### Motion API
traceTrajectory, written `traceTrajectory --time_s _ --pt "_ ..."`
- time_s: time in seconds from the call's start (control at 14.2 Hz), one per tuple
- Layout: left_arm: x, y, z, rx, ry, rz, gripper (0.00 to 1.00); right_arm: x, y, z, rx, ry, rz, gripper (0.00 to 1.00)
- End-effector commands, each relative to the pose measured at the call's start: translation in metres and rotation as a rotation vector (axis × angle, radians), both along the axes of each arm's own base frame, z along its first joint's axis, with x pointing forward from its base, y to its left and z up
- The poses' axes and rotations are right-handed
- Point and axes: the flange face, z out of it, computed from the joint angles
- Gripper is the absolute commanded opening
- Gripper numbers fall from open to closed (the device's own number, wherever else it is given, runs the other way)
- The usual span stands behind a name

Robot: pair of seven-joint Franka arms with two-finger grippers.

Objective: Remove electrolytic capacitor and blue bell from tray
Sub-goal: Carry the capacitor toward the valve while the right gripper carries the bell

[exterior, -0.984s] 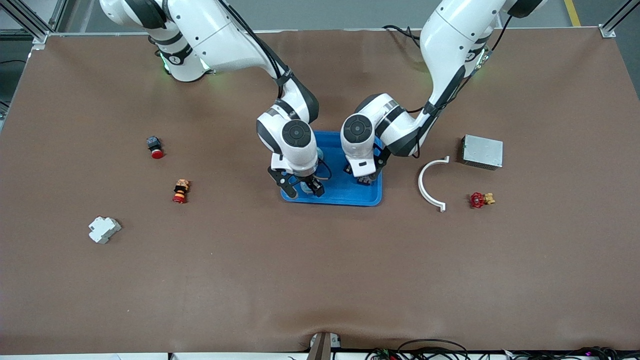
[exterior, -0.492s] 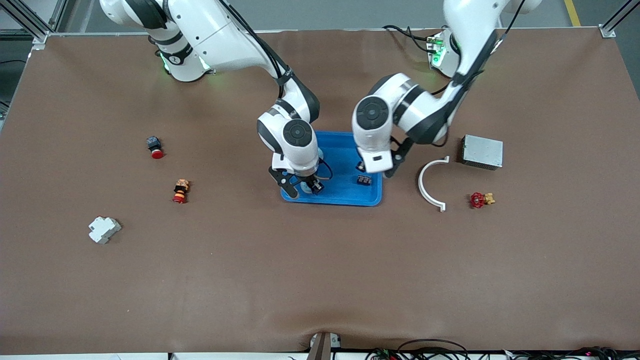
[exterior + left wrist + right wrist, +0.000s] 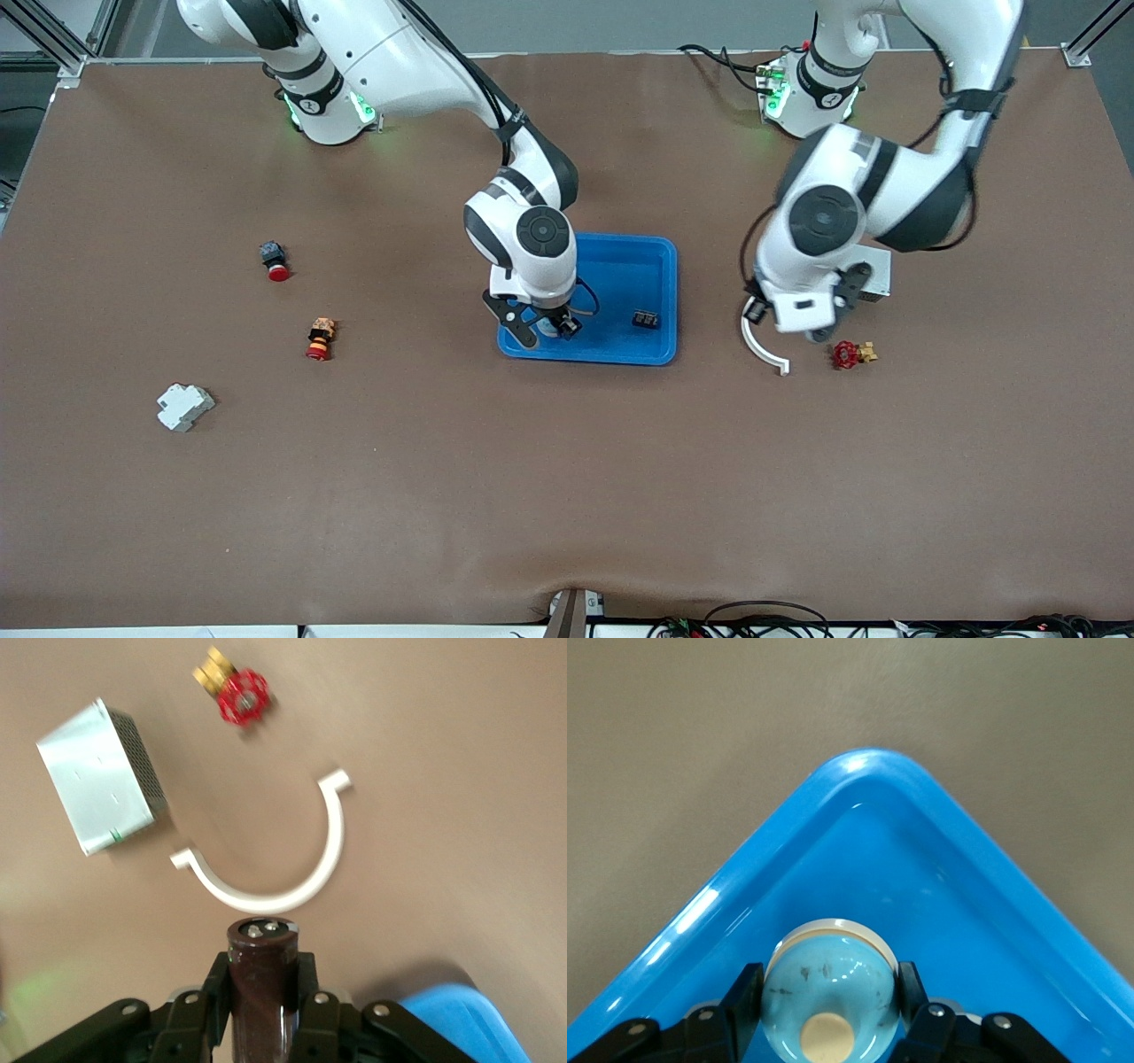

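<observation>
Over the blue tray (image 3: pixel 660 266), right claw (image 3: pixel 829 1005) grips the bell (image 3: pixel 830 992).

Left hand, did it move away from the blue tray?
Yes. The left hand left the blue tray, carrying the capacitor over the white curved piece.

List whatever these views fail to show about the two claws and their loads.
- Front view: left claw and its capacitor are hidden under the wrist, above the white curved bracket.
- Left wrist view: the capacitor's lower end is cut off by the picture edge.
- Front view: the bell in the right claw is mostly covered by the fingers over the blue tray.
- Small dark part in the tray: too small to identify.
</observation>
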Motion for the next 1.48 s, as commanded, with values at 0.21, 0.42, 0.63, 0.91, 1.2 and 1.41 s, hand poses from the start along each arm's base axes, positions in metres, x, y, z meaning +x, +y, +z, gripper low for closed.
traceTrajectory --time_s 0.21,0.42,0.63,0.91,1.2,1.41 --pt "-0.01 0.057 -0.056 0.017 0.074 0.017 0.0 0.028 -0.066 0.078 -0.087 0.143 0.2 0.0" --pt "-0.008 0.091 -0.09 0.045 0.057 0.013 0.0 0.057 -0.131 0.109 -0.09 0.195 0.262 0.0" --pt "-0.004 0.112 -0.136 0.009 0.048 0.081 0.0 0.082 -0.217 0.139 -0.041 0.202 0.365 0.0" --pt "-0.019 0.112 -0.166 0.005 0.093 0.073 0.0 0.107 -0.342 0.161 0.012 0.188 0.518 0.0" --pt "-0.026 0.11 -0.175 0.007 0.116 0.074 0.0 0.117 -0.421 0.152 0.044 0.143 0.601 0.0" --pt "-0.026 0.11 -0.179 0.003 0.122 0.079 0.0 0.109 -0.454 0.134 0.053 0.106 0.634 0.0"
